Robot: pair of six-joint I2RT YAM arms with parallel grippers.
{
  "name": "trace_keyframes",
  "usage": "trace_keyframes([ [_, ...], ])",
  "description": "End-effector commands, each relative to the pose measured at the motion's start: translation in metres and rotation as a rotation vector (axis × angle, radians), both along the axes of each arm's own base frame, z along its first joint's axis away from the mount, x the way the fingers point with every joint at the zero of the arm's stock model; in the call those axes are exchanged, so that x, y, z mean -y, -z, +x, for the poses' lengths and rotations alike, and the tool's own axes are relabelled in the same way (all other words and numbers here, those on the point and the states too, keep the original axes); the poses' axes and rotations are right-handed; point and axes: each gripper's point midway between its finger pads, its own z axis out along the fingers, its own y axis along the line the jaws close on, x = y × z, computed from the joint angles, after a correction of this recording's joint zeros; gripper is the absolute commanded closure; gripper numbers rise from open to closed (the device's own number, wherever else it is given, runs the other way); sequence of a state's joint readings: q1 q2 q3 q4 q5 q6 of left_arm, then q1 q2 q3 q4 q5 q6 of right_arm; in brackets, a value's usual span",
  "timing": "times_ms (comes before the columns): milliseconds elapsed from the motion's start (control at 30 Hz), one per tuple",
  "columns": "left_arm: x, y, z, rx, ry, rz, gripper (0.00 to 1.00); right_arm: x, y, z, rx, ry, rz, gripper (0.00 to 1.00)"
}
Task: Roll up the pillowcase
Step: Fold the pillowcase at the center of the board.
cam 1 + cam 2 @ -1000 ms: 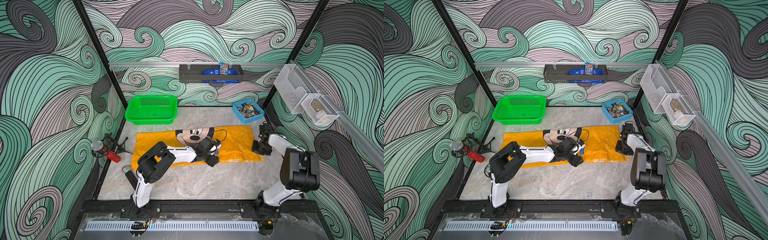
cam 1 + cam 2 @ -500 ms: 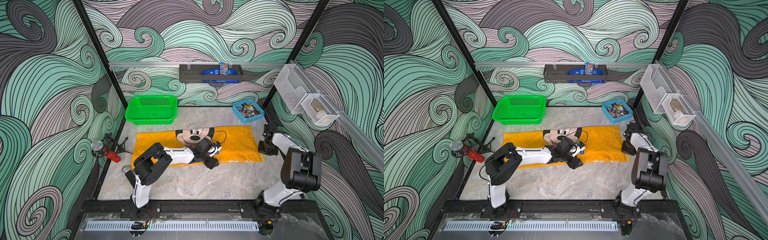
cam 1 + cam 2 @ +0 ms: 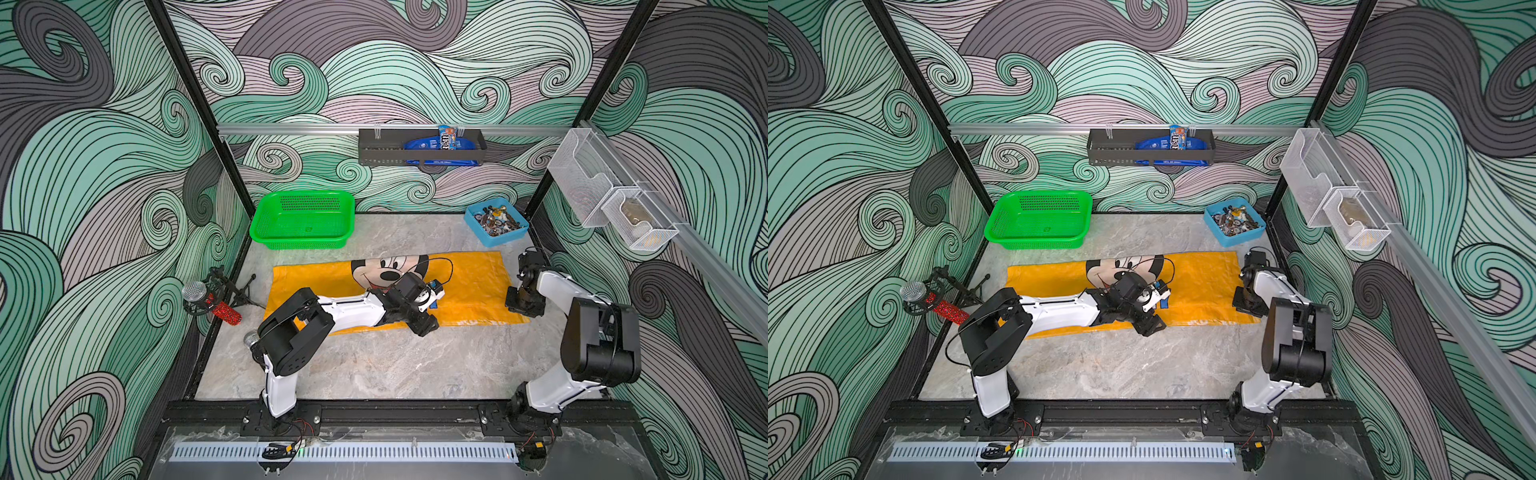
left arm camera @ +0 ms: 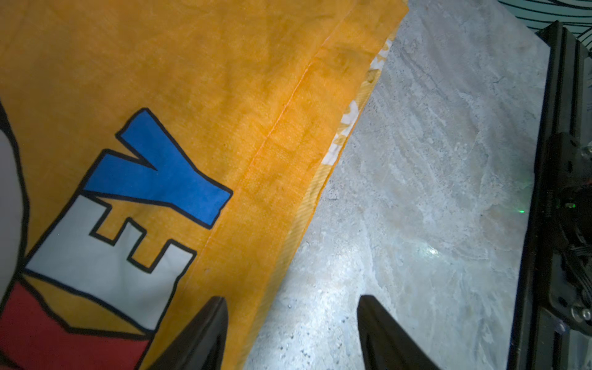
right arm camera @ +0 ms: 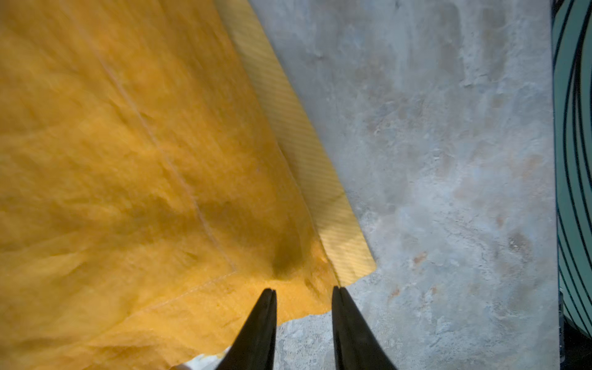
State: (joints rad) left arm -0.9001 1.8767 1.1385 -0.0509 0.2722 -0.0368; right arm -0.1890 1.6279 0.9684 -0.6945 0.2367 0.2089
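The pillowcase (image 3: 469,286) lies spread flat on the marble table (image 3: 395,365), toward the back half, its long axis running side to side across the robot's front, parallel to the back wall. It is unrolled, with a folded hem band along its near long edge.

The left gripper (image 4: 290,333) hangs over that near edge about midway along the cloth: its fingers (image 4: 205,333) stand well apart, one over the orange fabric and the other over bare table, with the cloth's edge passing between them and nothing pinched. The right gripper (image 5: 302,323) sits at the pillowcase's near right-hand corner; its fingers (image 5: 259,330) are parted by a narrow gap, the corner's edge lying right at and between the tips, and no cloth is visibly clamped.

The upper face carries a Mickey Mouse head print (image 3: 388,268). In the left wrist view a blue "Y" (image 4: 160,169) and a white "E" (image 4: 102,253) can be read; white printing peeks out from the underside at the hem, too little of it to read.

Behind the cloth stand a green basket (image 3: 303,220) and a blue tray of small parts (image 3: 496,222). A red-handled microphone (image 3: 210,301) lies at the left edge.
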Motion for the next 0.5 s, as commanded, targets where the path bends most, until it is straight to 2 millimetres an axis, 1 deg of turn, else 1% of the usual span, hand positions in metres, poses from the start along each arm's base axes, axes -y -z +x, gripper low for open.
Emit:
trace_keyframes([
  [0,0.005,-0.011,0.0,0.017,0.015,-0.027,0.33,-0.006,0.008,0.001,-0.01,0.001,0.033,0.67],
  [67,0.004,-0.009,0.0,0.015,0.012,-0.019,0.33,-0.004,0.014,-0.004,-0.033,0.005,0.023,0.67],
  [200,0.002,-0.005,-0.002,0.007,0.009,-0.013,0.33,-0.002,0.019,0.003,-0.036,-0.003,0.018,0.7],
  [267,0.0,-0.002,-0.002,0.003,0.007,-0.009,0.33,-0.002,0.022,0.005,-0.041,-0.003,0.023,0.75],
  [300,0.0,-0.002,-0.002,0.003,0.008,-0.008,0.33,-0.002,0.021,0.005,-0.039,-0.002,0.019,0.79],
  [400,-0.001,-0.001,-0.003,0.001,0.008,-0.002,0.33,0.001,0.015,0.006,-0.023,0.003,0.001,0.92],
  [467,-0.001,0.0,-0.003,0.0,0.007,-0.001,0.33,0.004,0.01,0.007,-0.012,0.001,-0.016,0.97],
])
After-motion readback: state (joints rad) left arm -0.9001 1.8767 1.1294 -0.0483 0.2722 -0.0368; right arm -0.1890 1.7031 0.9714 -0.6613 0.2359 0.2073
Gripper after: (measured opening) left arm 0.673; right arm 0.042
